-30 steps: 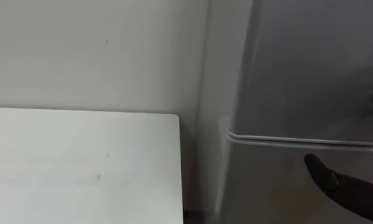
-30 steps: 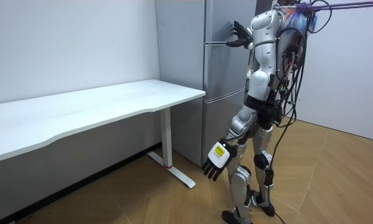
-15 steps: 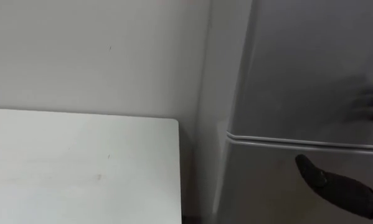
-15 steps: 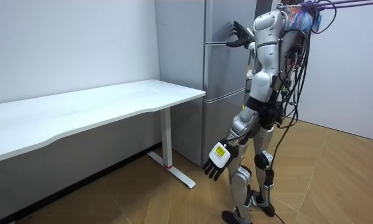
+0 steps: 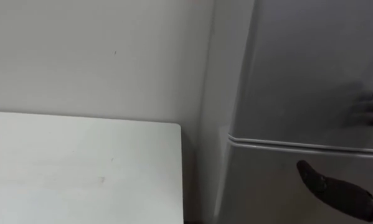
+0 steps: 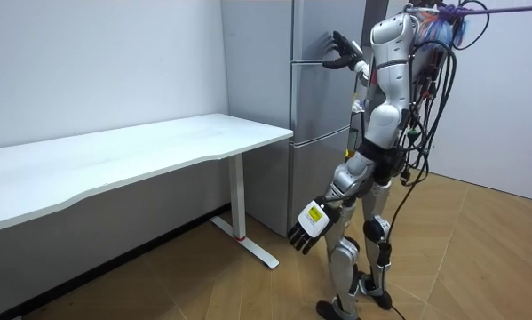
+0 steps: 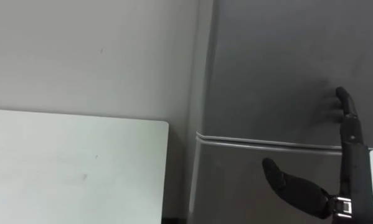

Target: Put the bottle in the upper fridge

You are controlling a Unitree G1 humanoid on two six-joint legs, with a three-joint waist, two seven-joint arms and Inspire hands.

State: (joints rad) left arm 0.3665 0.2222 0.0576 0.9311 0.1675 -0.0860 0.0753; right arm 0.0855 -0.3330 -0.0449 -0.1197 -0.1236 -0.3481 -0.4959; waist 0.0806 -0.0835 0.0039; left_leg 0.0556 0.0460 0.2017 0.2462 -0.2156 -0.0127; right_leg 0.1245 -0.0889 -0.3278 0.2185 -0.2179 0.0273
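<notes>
- No text, number or sign is showing clearly enough to read.
- A tag is sitting on the back of the left robot hand (image 6: pixel 308 226), its print too small to read.

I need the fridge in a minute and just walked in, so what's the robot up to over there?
The robot stands facing the grey fridge, with the white table on its left. Its right hand is raised with straight fingers at the shut upper door, just above the seam along its bottom edge, touching it or nearly so. Its left hand hangs open by its side. Both hands are empty.
</notes>
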